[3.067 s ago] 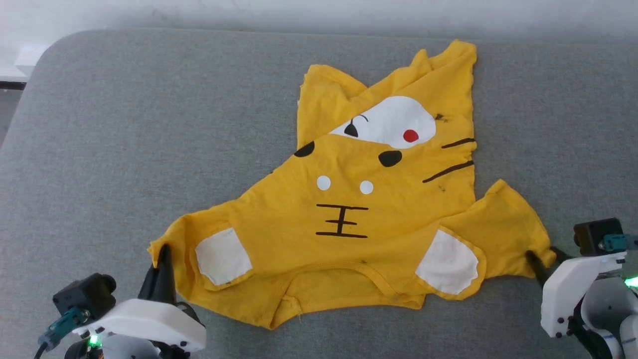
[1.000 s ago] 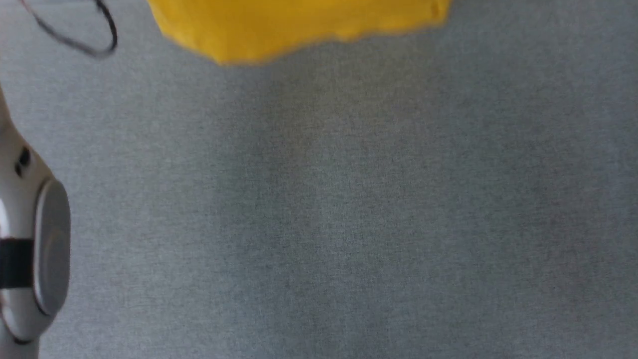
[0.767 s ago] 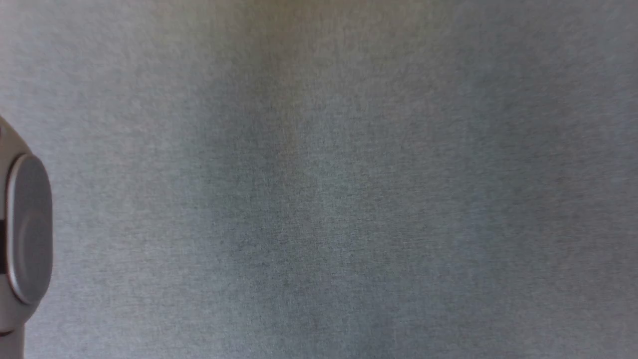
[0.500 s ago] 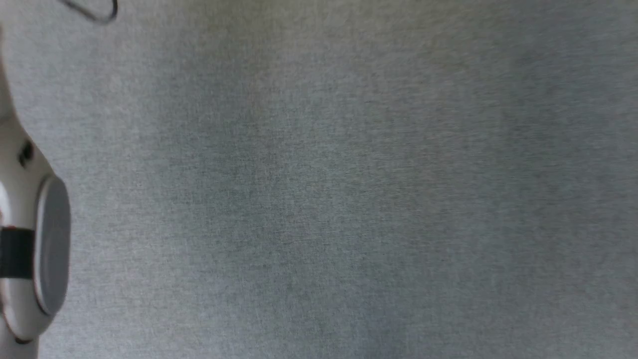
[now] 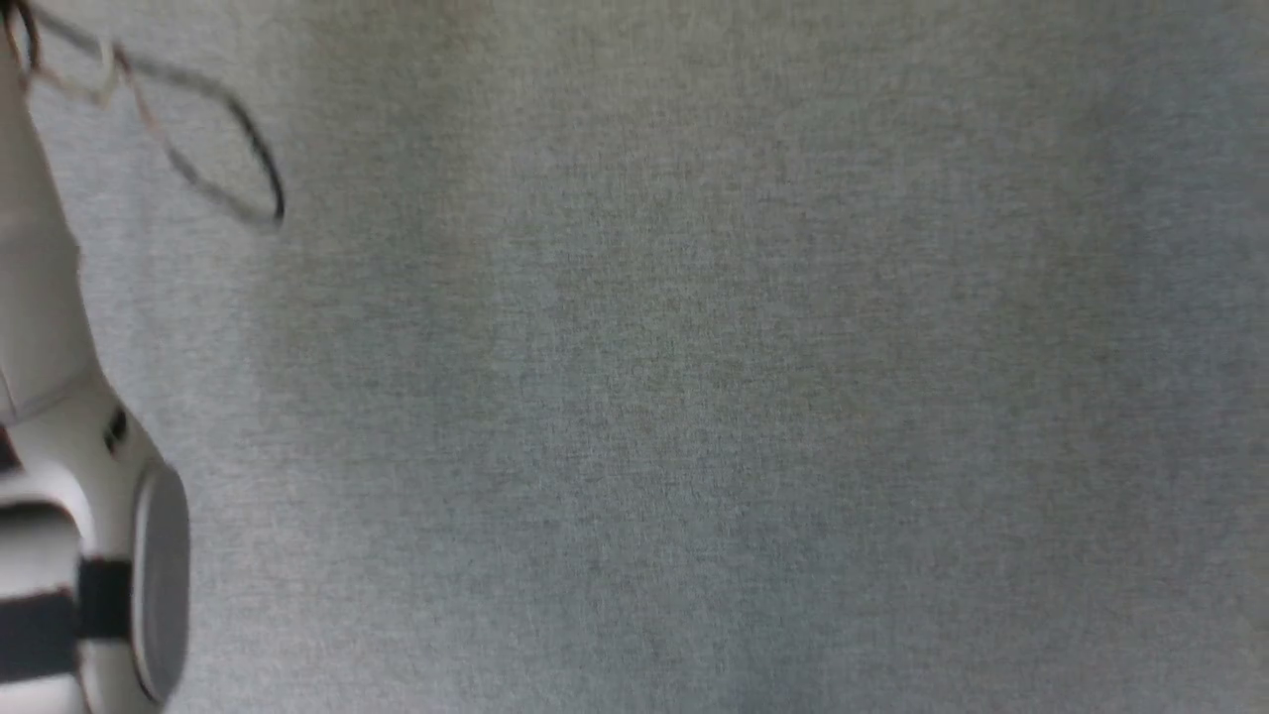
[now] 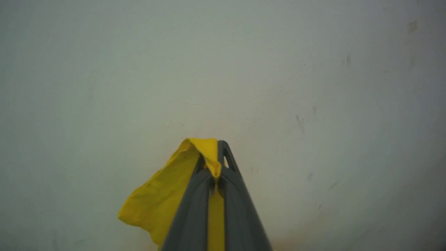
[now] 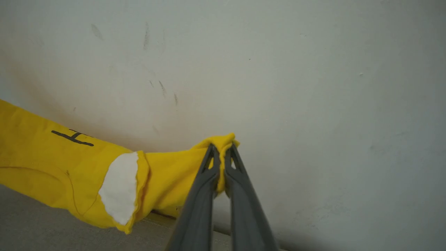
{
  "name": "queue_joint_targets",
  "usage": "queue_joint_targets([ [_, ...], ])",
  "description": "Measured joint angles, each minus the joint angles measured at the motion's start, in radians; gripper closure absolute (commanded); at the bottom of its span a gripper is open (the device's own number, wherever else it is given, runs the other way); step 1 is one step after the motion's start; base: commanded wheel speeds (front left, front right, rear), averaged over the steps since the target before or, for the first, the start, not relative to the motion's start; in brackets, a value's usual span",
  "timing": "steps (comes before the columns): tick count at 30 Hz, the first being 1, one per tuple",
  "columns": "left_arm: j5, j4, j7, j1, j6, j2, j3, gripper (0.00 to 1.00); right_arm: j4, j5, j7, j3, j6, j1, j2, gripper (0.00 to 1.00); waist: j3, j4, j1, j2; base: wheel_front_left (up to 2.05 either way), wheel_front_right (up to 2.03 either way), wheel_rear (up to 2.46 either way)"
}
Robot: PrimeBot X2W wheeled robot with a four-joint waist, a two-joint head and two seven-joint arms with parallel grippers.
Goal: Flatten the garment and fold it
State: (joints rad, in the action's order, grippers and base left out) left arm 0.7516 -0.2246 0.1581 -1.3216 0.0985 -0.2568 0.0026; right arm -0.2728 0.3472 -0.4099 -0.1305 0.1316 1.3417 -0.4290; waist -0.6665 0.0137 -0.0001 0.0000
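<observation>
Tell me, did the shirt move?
Yes, up. The shirt lay flat on the grey pad; now the left gripper and right gripper pinch it, held up before the white wall.

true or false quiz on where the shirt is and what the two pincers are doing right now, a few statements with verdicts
1. The left pincer is shut on yellow cloth of the garment. True.
2. The right pincer stands open with nothing in it. False: it is shut on a bunched edge of the garment.
3. A white patch on the garment sits near the right pincer. True.
4. The garment lies spread out flat. False: both pincers hold it up in front of a pale wall.
5. The printed mark on the garment in the right wrist view is red. False: it is black.
</observation>
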Motion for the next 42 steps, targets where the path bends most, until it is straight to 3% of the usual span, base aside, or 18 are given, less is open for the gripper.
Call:
queue_joint_targets([
  [4,0.049,0.155,0.072,0.156,0.019,-0.004,0.023,1.00,0.143,0.051,-0.046,0.065,0.000,-0.170,-0.031,1.00,0.058,-0.002,-0.0001,0.0000,0.00,0.00,0.00],
  [8,0.093,0.319,0.128,0.372,0.057,-0.004,0.059,1.00,0.284,0.080,-0.107,0.153,0.000,-0.372,-0.023,1.00,0.124,-0.004,-0.0002,0.0000,0.00,0.00,0.00],
  [12,0.107,0.473,0.162,0.613,0.089,-0.015,0.096,1.00,0.414,0.088,-0.163,0.244,0.000,-0.579,0.017,1.00,0.194,-0.008,-0.0003,0.0000,0.00,0.00,0.00],
  [20,0.120,0.640,0.212,1.092,0.096,-0.013,0.120,1.00,0.603,0.094,-0.216,0.405,0.000,-0.957,0.151,1.00,0.326,-0.010,-0.0004,0.0000,0.00,0.00,0.00],
  [25,0.149,0.657,0.254,1.361,0.078,0.006,0.102,1.00,0.649,0.094,-0.223,0.469,0.000,-1.146,0.232,1.00,0.394,-0.012,-0.0004,0.0000,0.00,0.00,0.00],
  [33,0.198,0.649,0.266,1.596,0.034,0.035,0.085,1.00,0.658,0.092,-0.194,0.551,0.000,-1.391,0.345,1.00,0.478,-0.011,-0.0001,0.0000,0.00,0.00,0.00],
  [42,0.204,0.610,0.273,1.814,0.035,0.055,0.078,1.00,0.571,0.129,-0.106,0.578,0.000,-1.607,0.375,1.00,0.525,-0.012,-0.0001,0.0000,0.00,0.00,0.00],
])
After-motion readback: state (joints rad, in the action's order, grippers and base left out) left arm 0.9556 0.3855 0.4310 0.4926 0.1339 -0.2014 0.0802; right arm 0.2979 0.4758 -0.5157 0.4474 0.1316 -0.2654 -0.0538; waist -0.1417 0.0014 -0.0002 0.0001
